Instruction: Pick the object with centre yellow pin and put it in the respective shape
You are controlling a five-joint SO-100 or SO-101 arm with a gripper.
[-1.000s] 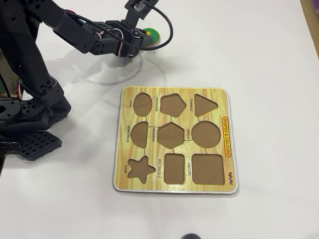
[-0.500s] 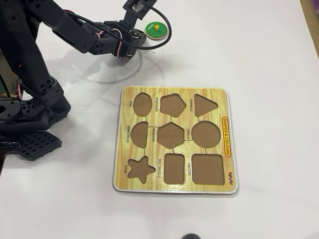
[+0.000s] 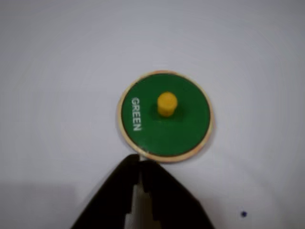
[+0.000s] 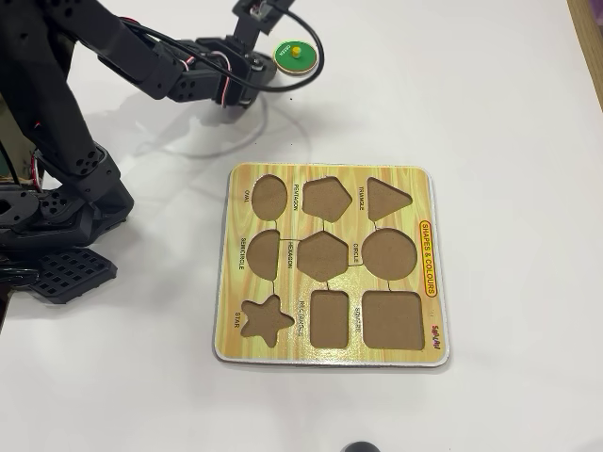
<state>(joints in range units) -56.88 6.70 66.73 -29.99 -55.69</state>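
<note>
Green disc: the object with centre yellow pin (image 3: 165, 116) lies flat on the white table (image 4: 490, 113), near the table's far edge in the overhead view. It has a pale rim and the word GREEN on it.
Yellow knob: it stands up in the middle of the disc.
Claw: the gripper (image 3: 140, 162) has its two dark tips pressed together. They hold nothing. In the wrist view the tips sit right at the disc's near edge; I cannot tell if they touch it.
Puzzle board: the yellow board (image 4: 429, 282) lies well apart from the disc, lower down in the overhead view.
Round hole: the respective shape (image 4: 390, 253) is open and brown, on the board's right side, beside the word CIRCLE.
Open room: bare white table lies between the disc and the board's top edge, and all around the disc.
Arm: the black arm (image 4: 151, 66) reaches in from the left of the overhead view.
</note>
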